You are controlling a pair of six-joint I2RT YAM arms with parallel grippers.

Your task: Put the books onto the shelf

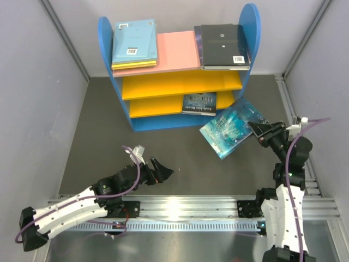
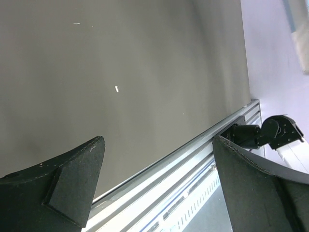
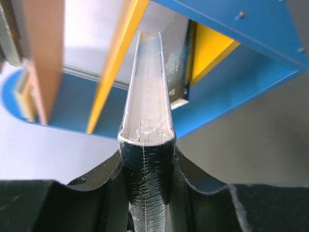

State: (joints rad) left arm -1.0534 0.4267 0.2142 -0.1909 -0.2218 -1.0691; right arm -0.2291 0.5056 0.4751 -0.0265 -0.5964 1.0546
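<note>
Right gripper [image 1: 262, 132] clamped narrow on teal book [image 1: 232, 128] by its near edge, book tilted just off shelf [image 1: 177, 52] lower right corner; level it, then slide in beside dark book [image 1: 199, 103]; left gripper [image 2: 158, 145] gaping, empty.

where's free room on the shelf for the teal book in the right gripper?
Middle yellow board: looks bare end to end, likely best spot for the teal book. Bottom yellow board: bare left of the dark book. Pink top: crowded, only a gap between the light blue book and the black book.
</note>
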